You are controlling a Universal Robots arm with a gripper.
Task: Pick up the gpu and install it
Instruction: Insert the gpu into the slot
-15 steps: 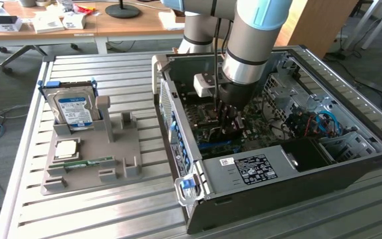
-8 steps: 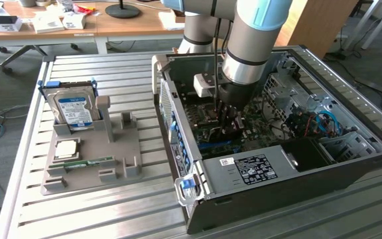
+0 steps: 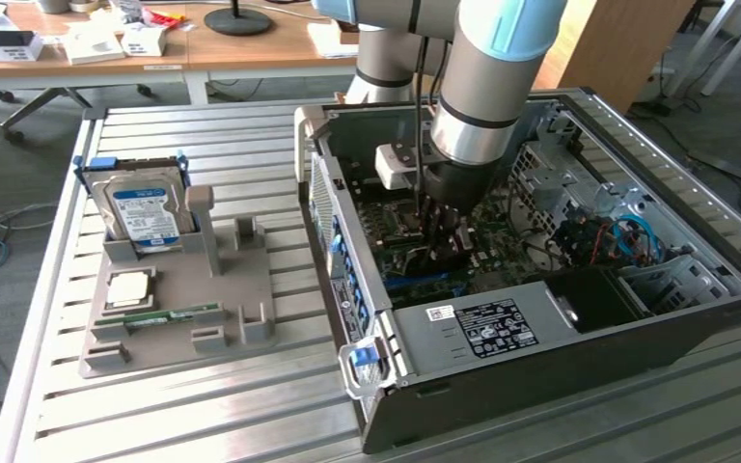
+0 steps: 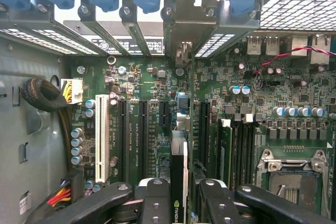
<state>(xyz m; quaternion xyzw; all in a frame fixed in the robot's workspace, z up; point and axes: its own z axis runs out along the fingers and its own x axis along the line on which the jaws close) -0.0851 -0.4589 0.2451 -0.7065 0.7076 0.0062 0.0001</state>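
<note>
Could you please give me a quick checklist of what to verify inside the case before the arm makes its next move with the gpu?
1. gpu held edge-on between the gripper fingers: ok.
2. Card stands over the motherboard, among the expansion slots: ok.
3. Card edge lined up with one slot: cannot tell.
4. Card fully seated: cannot tell.
5. Arm clear of the computer case walls in the exterior view: ok.
6. hard drive stands apart in its grey holder outside the case: ok.
</note>
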